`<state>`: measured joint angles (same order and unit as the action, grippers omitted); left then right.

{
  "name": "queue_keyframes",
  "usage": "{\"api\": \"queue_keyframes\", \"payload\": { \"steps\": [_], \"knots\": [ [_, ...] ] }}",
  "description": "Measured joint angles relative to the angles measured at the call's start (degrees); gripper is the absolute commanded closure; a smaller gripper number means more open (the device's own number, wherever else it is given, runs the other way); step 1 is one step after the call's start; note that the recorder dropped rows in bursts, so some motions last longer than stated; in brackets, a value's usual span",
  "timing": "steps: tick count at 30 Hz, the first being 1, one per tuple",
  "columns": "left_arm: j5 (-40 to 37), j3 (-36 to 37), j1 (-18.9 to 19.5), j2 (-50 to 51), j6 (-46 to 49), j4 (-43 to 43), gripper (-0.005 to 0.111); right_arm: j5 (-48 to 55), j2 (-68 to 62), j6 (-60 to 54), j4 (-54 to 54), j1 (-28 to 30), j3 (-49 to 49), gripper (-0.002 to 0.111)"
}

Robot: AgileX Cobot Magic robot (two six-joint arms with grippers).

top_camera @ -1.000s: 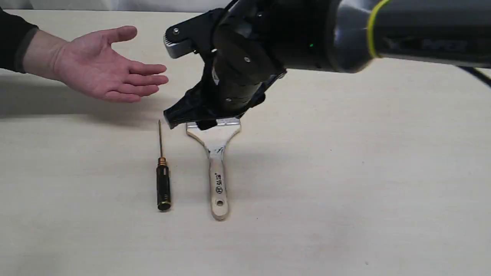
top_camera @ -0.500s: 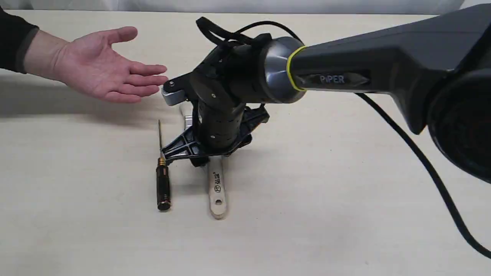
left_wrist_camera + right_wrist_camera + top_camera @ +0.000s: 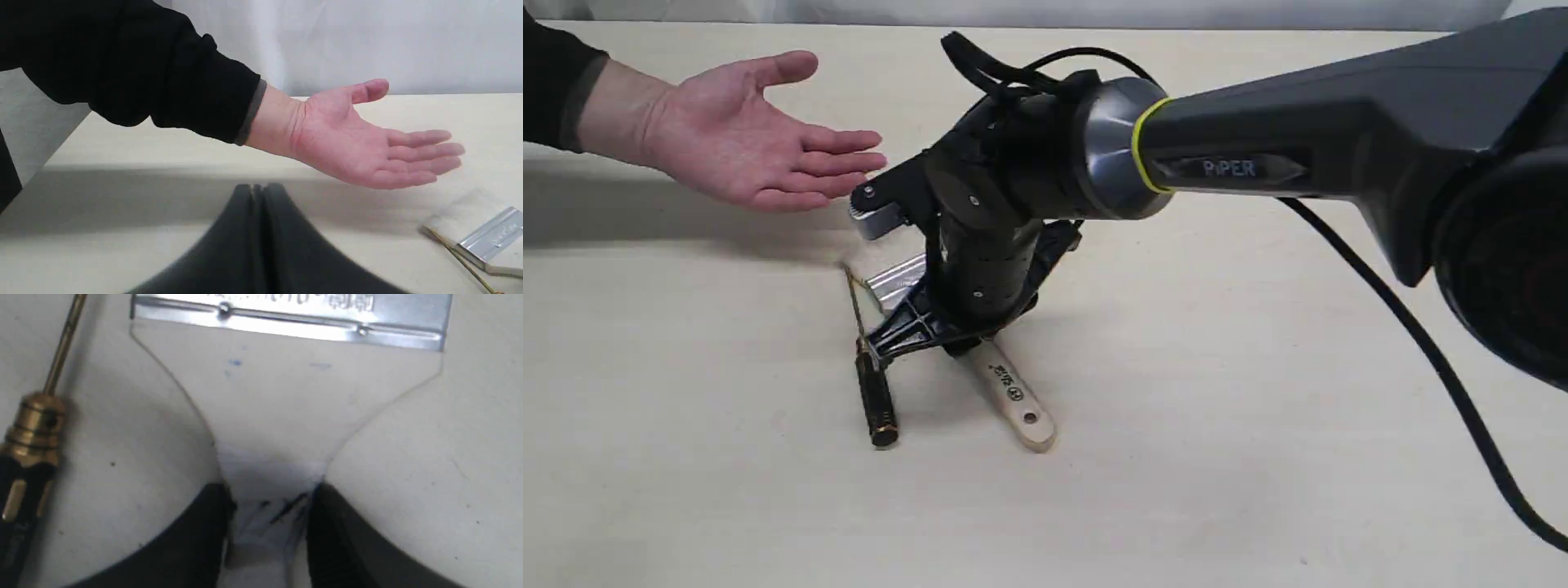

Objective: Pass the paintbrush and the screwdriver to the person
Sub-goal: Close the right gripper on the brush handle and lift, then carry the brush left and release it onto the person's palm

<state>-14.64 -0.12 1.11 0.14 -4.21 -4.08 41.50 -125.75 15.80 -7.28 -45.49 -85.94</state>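
Since half a second ago the brush (image 3: 1013,396) has swung round in my grip. Its handle end now points to the near right and its ferrule to the left, and the screwdriver (image 3: 876,398) has been knocked to a slight slant.

Nearest lie the screwdriver's black handle and the brush's handle end, which looks to rest on the surface (image 3: 1258,474). Just behind them my right jaws are clamped on the brush's narrow neck below the ferrule, one on each side. Their outer frame seems to touch the screwdriver's gold collar, and the thin shaft runs up against the ferrule's corner. Farther back the hand (image 3: 743,147) waits open, palm up, above the surface and apart from both tools. My left jaws are pressed together on nothing, off to the left, facing that hand.

I judge this to be the pick-up of the first tool, with the handover not begun. The next move calls for a straight lift to free the brush from the screwdriver, then a carry back and left to the palm. Room is open to the right and near side. The far edge lies beyond the hand, so only the screwdriver crowds the path.
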Motion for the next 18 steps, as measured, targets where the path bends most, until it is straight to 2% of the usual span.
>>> {"api": "queue_keyframes", "payload": {
  "steps": [5,11,18],
  "knots": [
    [0.00,0.00,0.00,0.00,0.00,0.00,0.107,2.65,6.36,-2.98,0.16,0.00,0.47,0.104],
    [0.00,0.00,0.00,0.00,0.00,0.00,0.107,3.41,18.93,-4.25,0.16,0.00,-5.57,0.104],
    [0.00,0.00,0.00,0.00,0.00,0.00,0.107,-4.23,22.64,-6.25,4.78,0.00,-12.15,0.104]
  ]
}}
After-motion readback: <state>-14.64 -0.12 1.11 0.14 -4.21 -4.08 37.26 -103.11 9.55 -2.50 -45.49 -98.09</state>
